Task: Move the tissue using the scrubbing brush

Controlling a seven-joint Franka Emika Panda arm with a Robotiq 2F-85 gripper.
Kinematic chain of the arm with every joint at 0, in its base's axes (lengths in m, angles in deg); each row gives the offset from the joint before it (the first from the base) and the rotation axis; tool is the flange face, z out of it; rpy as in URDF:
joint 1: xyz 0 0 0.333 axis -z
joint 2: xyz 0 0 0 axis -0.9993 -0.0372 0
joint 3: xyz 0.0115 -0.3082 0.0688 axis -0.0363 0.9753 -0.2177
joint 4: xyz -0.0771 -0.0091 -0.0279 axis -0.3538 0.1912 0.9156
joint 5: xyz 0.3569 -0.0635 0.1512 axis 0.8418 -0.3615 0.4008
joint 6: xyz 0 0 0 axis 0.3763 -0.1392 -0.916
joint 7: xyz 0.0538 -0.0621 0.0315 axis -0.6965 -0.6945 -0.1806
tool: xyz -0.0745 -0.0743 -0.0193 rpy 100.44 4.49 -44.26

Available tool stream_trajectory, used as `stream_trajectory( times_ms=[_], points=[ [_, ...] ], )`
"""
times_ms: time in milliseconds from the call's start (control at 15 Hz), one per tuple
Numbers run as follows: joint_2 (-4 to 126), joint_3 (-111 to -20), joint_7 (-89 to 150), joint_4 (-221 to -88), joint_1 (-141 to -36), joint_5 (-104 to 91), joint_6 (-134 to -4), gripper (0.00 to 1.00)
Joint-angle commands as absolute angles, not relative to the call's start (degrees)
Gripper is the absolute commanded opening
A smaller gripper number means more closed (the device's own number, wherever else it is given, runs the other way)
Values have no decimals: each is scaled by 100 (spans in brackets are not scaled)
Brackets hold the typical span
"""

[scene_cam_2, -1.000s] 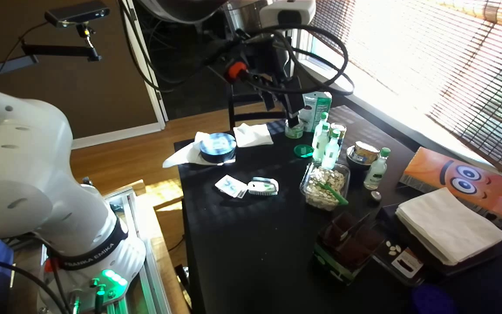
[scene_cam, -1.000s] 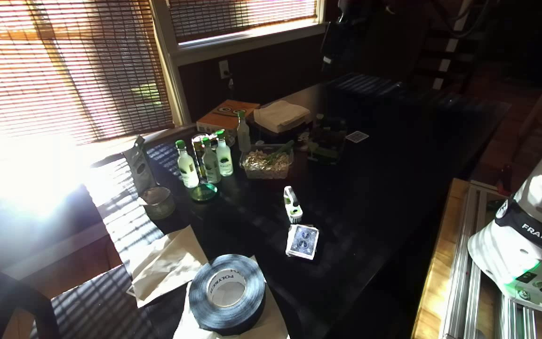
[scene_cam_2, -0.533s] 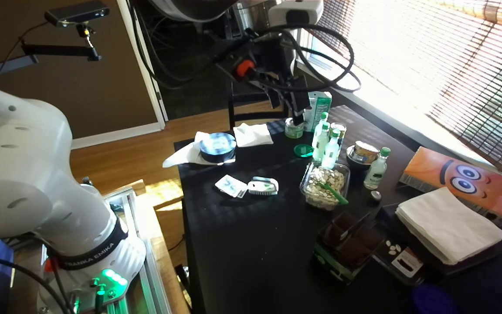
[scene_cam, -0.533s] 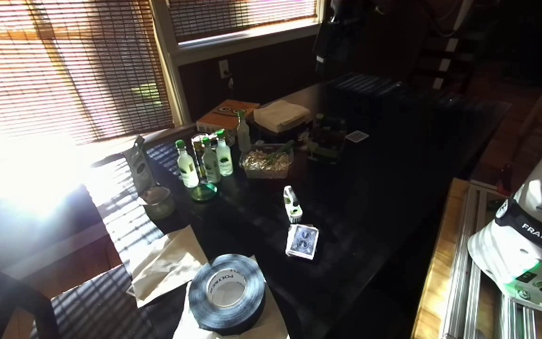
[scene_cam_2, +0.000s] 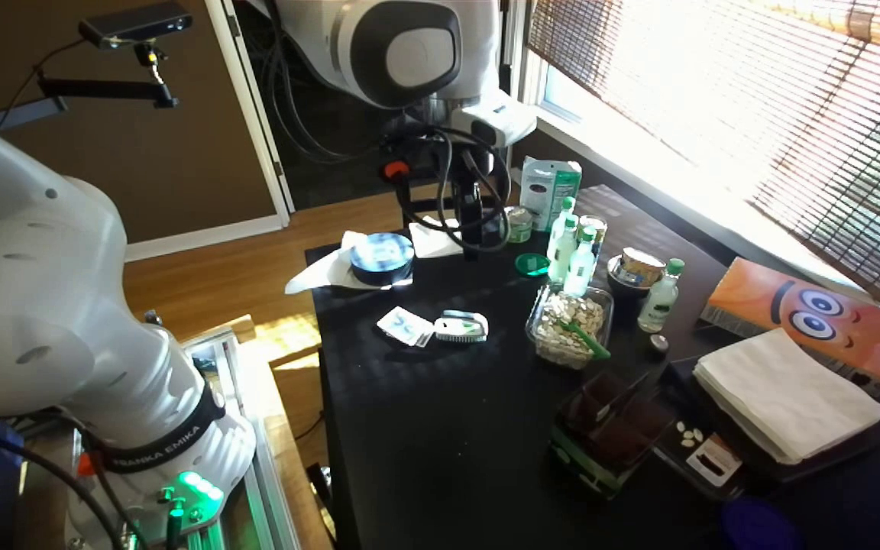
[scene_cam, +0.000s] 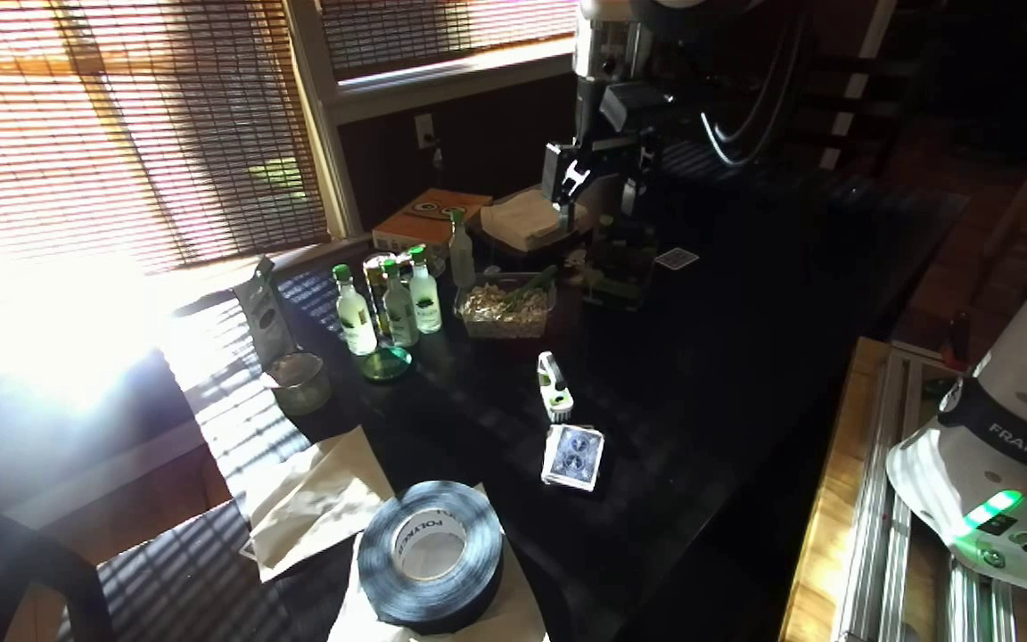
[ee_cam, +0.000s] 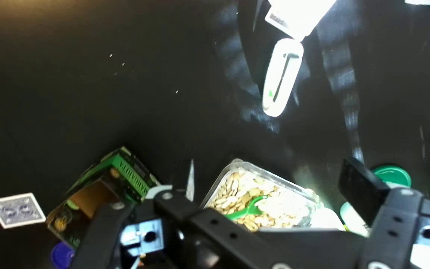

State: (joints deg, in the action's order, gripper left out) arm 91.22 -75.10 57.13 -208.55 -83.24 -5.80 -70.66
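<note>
Ok, prob. approach step: your gripper [ee_cam: 271,181] is spread wide w/ nothing held, brush [ee_cam: 283,77] at its 12 o'clock in wrist view, tissue [scene_cam: 317,504] at brush's 8 o'clock in an exterior view. Next, prob. shift over brush, lower & grip.

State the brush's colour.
The brush is mostly white with some green, clearest in the wrist view.

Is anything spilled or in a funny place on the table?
Yes: a few pale seeds lie loose outside the tub, maybe spilled. And one card lies alone beside the green box, away from the other cards.
</note>
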Motion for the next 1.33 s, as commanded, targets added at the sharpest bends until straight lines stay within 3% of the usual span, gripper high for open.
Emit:
stream_trajectory(
  times_ms=[0, 333, 733, 933, 1267],
  points=[
    [8942, -7462, 5816, -20808, -8422, -357, -7121, 100],
    [8845, -7437, 5811, -20772, -8448, -311, -7144, 100],
    [7791, -7495, 6764, -21132, -8644, 754, -8755, 100],
    [7076, -7325, 8119, -21168, -8706, -257, -9573, 100],
    [6330, -6543, 9954, -20690, -9614, -1690, -9264, 100]
  ],
)
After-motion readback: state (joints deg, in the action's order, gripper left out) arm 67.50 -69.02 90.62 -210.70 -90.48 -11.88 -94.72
